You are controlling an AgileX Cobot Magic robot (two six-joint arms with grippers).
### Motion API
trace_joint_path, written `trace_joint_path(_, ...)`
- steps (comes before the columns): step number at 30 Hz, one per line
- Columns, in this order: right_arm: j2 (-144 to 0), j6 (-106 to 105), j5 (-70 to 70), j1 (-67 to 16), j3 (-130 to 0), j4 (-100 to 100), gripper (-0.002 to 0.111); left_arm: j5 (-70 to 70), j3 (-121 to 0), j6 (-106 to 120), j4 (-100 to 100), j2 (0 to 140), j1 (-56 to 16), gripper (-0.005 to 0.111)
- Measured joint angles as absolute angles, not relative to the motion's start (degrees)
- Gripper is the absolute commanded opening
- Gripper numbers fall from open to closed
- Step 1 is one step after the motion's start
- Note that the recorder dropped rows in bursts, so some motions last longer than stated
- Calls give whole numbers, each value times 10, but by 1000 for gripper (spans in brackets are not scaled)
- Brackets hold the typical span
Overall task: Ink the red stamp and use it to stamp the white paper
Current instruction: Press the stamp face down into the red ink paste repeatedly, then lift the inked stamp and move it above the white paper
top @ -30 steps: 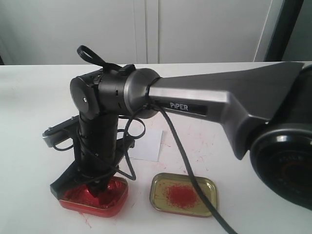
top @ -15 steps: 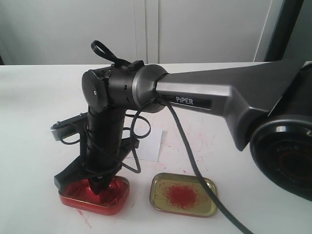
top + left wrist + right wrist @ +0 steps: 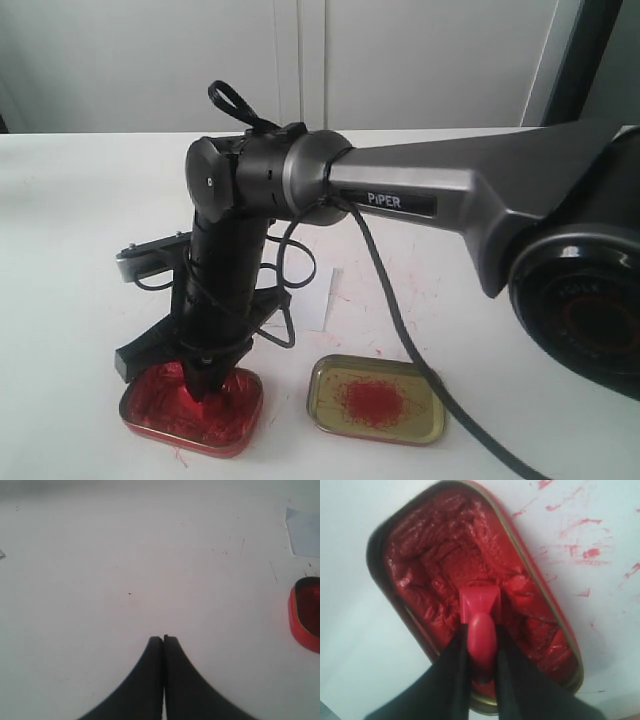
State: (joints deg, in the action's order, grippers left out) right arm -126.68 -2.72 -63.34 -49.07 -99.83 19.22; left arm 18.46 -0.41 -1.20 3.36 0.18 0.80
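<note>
Tin rim (image 3: 521, 555) rings red stamp (image 3: 479, 612) clamped in right hand (image 3: 481, 639); left hand (image 3: 163, 640) closed above tabletop (image 3: 125, 555).

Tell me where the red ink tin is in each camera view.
Exterior view: red ink tin, lower left, under the right claw.
Left wrist view: cut off at the picture's edge, near the white paper.
Right wrist view: fills the frame behind the red stamp.
Shared landmark: the white paper, behind the tin in the exterior view; absent from the right wrist view.

White seamed panels (image 3: 300, 60) behind a red-flecked white tabletop (image 3: 70, 200).
</note>
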Motion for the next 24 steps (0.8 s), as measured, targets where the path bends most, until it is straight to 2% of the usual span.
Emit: trace_joint_path(24, -1191, -24, -634, -490, -998, 169, 0, 185, -4, -12, 34, 2, 8, 0)
